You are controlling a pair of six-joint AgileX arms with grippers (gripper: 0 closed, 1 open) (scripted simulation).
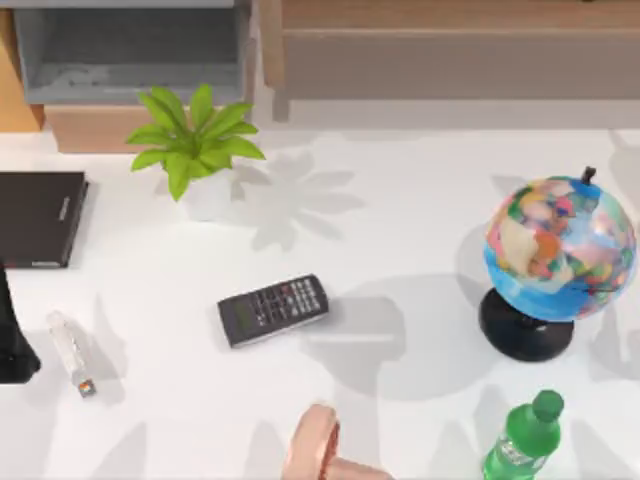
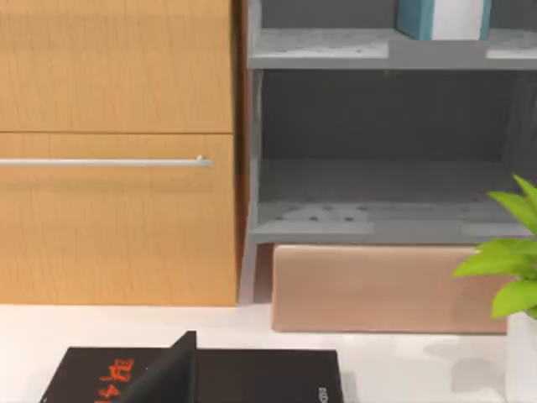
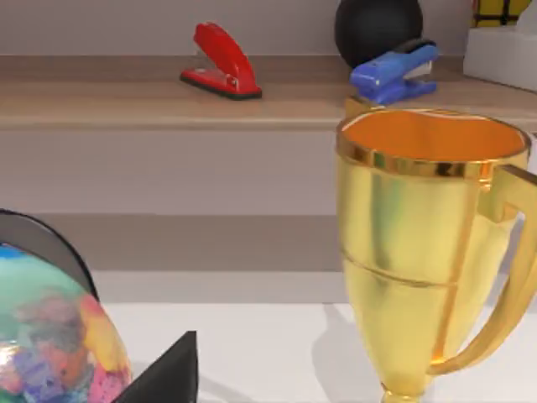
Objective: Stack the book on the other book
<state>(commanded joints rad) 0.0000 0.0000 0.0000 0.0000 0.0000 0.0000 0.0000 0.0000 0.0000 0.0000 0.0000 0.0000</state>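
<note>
Nothing is stacked yet: the thick teal-blue hardcover book [image 2: 442,18] stands on the grey shelf [image 2: 377,49], the thin black book [image 1: 40,218] lies at the table's left edge. Tool openings I cannot tell.

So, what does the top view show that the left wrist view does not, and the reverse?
Top view adds: the calculator, the globe and the green bottle on the table. Left wrist view adds: the teal-blue book on the upper grey shelf, and the wooden drawer with its handle. Both share: the thin black book lying on the table, and the potted plant.
</note>
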